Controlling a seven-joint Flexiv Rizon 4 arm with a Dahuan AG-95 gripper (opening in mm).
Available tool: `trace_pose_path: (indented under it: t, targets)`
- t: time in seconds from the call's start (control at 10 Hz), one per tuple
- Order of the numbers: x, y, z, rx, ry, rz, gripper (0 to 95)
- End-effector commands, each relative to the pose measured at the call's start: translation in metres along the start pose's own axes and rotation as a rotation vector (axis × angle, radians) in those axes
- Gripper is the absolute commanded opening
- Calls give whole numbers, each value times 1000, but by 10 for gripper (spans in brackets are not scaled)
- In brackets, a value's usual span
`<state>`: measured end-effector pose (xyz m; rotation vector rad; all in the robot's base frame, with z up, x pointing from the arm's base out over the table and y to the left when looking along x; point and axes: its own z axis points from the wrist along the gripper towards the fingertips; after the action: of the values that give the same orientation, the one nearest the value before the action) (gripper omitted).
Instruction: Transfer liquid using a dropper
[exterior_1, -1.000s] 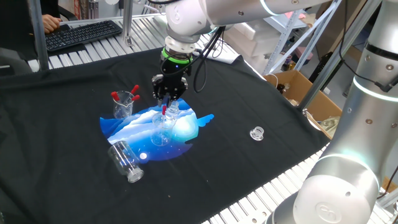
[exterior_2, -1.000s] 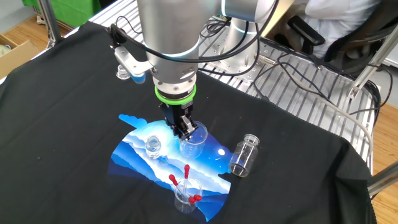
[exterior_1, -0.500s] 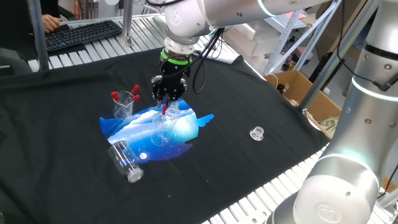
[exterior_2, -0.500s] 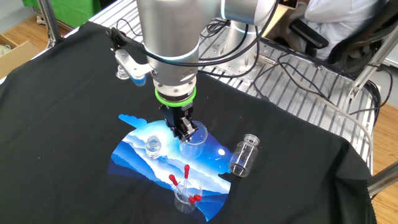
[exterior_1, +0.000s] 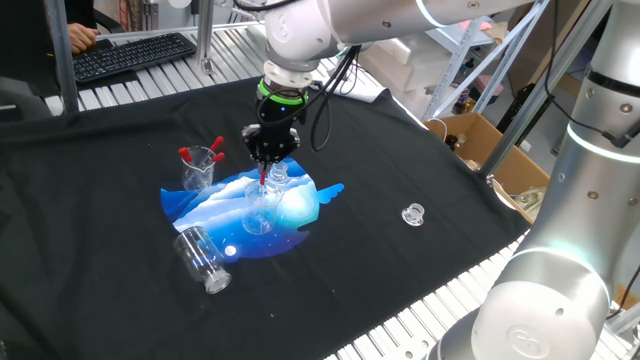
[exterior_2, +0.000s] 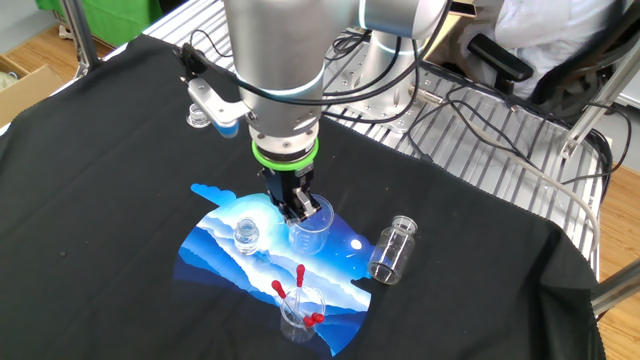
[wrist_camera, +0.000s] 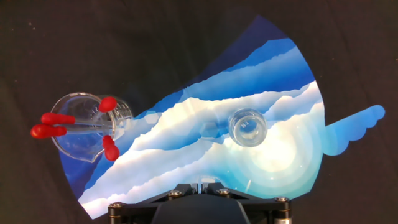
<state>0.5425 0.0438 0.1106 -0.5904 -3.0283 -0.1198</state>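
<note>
The pincer (exterior_1: 266, 163) had closed since a second earlier, pinching the dropper (exterior_1: 263, 182) upright over the beaker (exterior_1: 259, 210) on the mat (exterior_2: 215, 252).

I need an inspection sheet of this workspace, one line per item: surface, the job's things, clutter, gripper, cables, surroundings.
Surface: black cloth with a blue-and-white mat on it.
Job's things: dropper upright over the beaker; small glass bottle upright on the mat; cup of spare droppers.
Clutter: glass jar lying on its side; clear cap apart on the cloth.
Gripper: gripper has its jaws closed on the dropper's red bulb.
Cables: black cables behind the arm.
Surroundings: keyboard; cardboard box.
</note>
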Motion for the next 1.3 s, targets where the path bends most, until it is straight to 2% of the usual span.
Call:
trace_pose_path:
  t: [0.1, 0.5, 0.7, 1.0, 1.3]
  targets:
    - [1, 1, -1, 6, -5, -2, 0]
    - [6, 4, -9, 19, -9, -2, 0]
    - [8, 6, -24, 29, -19, 5, 0]
    - [11, 7, -41, 34, -29, 12, 0]
    - [10, 9, -54, 39, -72, 14, 0]
